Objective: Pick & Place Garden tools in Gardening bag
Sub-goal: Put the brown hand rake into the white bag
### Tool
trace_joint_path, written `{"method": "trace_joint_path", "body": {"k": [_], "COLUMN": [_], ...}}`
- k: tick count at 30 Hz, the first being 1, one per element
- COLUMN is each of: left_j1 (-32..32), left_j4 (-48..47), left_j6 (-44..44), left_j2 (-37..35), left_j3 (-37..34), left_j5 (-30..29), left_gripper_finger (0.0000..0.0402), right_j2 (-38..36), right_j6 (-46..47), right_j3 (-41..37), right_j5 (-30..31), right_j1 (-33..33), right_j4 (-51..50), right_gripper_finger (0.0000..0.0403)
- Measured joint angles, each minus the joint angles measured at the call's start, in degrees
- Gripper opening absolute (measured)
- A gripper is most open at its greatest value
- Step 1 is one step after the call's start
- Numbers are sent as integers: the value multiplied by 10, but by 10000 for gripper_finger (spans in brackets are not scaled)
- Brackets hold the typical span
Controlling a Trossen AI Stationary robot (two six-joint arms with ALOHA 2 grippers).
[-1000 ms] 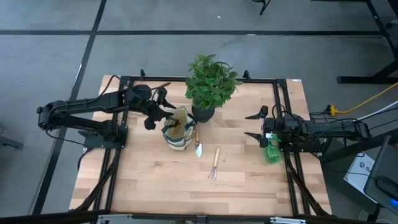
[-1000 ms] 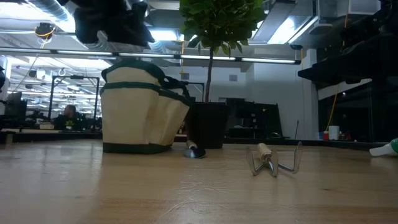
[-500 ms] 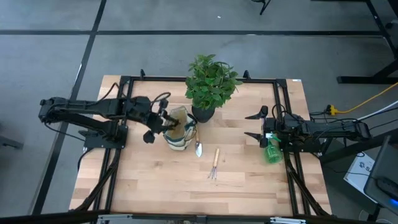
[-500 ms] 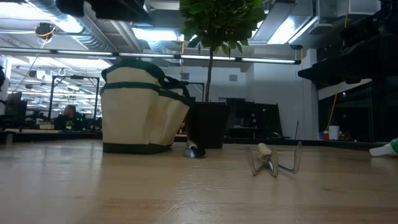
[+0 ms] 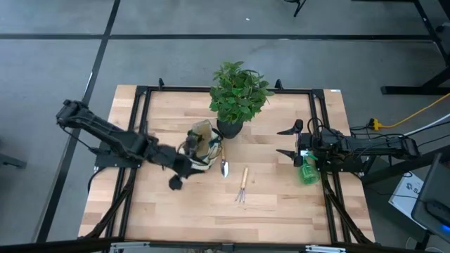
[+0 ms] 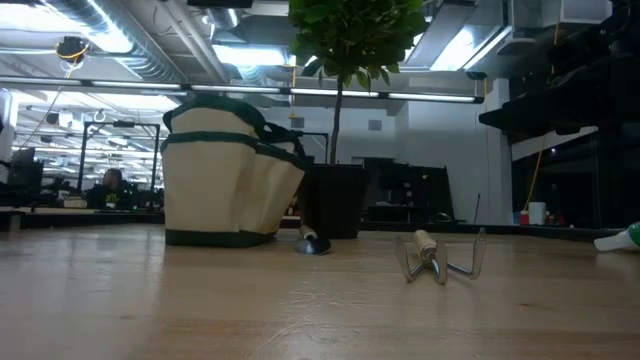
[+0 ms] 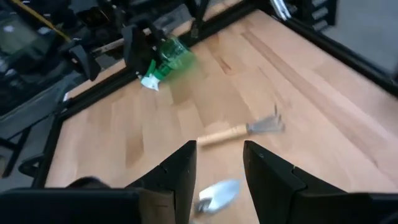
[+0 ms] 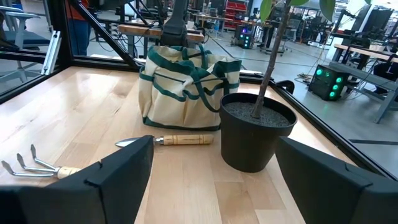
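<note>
Hovering my left fingers (image 5: 184,171) apart, empty, I find the trowel (image 5: 224,167) nearest at three o'clock, handle running toward twelve beside the gardening bag (image 5: 200,140).

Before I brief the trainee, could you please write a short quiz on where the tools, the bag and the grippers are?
1. True or false: the trowel lies on the table beside the bag.
2. Which tool lies nearest the right gripper? A fork, B spray bottle, C trowel.
3. Fill in: the left gripper, over the table by the bag, is ___ and holds nothing.
Key: 1 true; 2 B; 3 open.
</note>
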Motion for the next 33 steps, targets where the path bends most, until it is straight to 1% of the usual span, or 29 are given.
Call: {"method": "trace_joint_path", "body": {"k": [4,9,13,19,21,24,28,33], "left_j1": [-31,-53,-60,-52,-44,-39,-39,-43], "left_j4": [88,215,305,443,477,497,497,498], "left_j6": [-40,-76,-86,-95,-93,-82,-77,-30], "left_j2": [64,155,231,336,364,392,405,404], "left_j3": [0,0,0,0,0,0,0,1], "left_j5": [-53,-120,-168,-213,-214,-187,-170,-168], "left_gripper_finger": [127,127,127,127,127,127,127,127], "right_j2": [0,0,0,0,0,0,0,0], "right_j6": [0,0,0,0,0,0,0,0], "right_j3": [0,0,0,0,0,0,0,0], "right_j5": [0,0,0,0,0,0,0,0], "right_j1": [0,0,0,0,0,0,0,0], "right_j4": [0,0,0,0,0,0,0,0], "right_gripper_finger": [341,341,341,341,341,341,341,341]}}
